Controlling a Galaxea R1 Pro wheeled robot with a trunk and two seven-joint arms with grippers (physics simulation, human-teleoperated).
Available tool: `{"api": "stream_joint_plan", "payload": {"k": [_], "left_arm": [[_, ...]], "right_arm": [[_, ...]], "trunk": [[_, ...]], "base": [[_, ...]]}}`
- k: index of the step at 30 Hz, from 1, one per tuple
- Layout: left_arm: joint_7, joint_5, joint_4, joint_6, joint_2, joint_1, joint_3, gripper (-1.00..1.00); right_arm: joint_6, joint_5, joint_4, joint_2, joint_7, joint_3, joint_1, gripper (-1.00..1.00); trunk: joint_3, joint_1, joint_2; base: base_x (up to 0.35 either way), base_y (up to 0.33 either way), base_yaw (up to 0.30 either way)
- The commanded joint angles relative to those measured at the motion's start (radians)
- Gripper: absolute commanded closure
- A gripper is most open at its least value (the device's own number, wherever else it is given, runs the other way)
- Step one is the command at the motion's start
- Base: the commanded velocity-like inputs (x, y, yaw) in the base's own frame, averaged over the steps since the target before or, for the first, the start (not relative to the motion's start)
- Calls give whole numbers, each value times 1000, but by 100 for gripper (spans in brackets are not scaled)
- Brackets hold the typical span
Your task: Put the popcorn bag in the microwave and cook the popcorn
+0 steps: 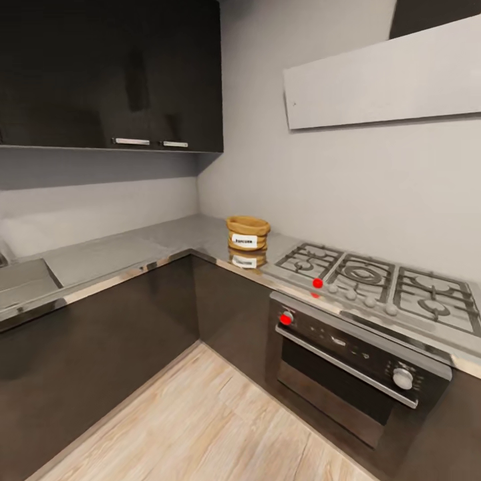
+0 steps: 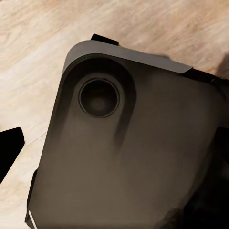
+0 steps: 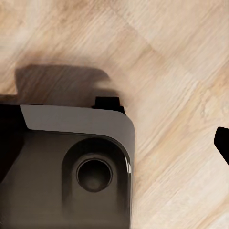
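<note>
A: One L-shaped countertop (image 1: 133, 250), glossy grey steel with a reflective edge, over dark cabinet fronts (image 1: 100, 347). Grey walls, dark wall cabinets (image 1: 110, 73) at 11 o'clock, pale wood floor (image 1: 200, 427) at 6.

B: What's on the right run?

A: Gas hob (image 1: 381, 280) with grates at 3 o'clock, black-and-steel built-in oven (image 1: 357, 364) under it, red marks on the knobs. Pale flat hood panel (image 1: 384, 73) on the wall at 1 o'clock.

B: Popcorn bag?

A: Popcorn bag (image 1: 248, 232) sits on the countertop near the inside corner, just beside the hob's left end, about frame centre. Squat tan sack, rolled rim, white label facing the camera. Its reflection shows in the steel below it.

B: Orientation?

A: Upright, mouth up at 12 o'clock. Wider than tall, so no real long axis. Contents can't be made out.

B: Grippers?

A: Both wrist views look down at the robot's dark base (image 2: 133, 157) on the wood floor. A dark finger tip (image 2: 8, 150) shows at the left-wrist frame edge, another finger tip (image 3: 223, 143) at the right-wrist edge. Can't tell apart or together for either.
</note>
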Motion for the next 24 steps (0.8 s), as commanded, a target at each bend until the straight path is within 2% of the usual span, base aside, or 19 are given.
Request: {"api": "stream_joint_plan", "payload": {"k": [1,24], "left_arm": [[-1,5,0,-2,0,0,0,-100],[-1,5,0,0,0,0,0,-100]], "right_arm": [[-6,7,3,0,0,-8,-1,-100],[-8,7,3,2,-1,-8,-1,-100]], "trunk": [[-1,0,0],[-1,0,0]], "base": [[228,184,0],[223,184,0]]}}
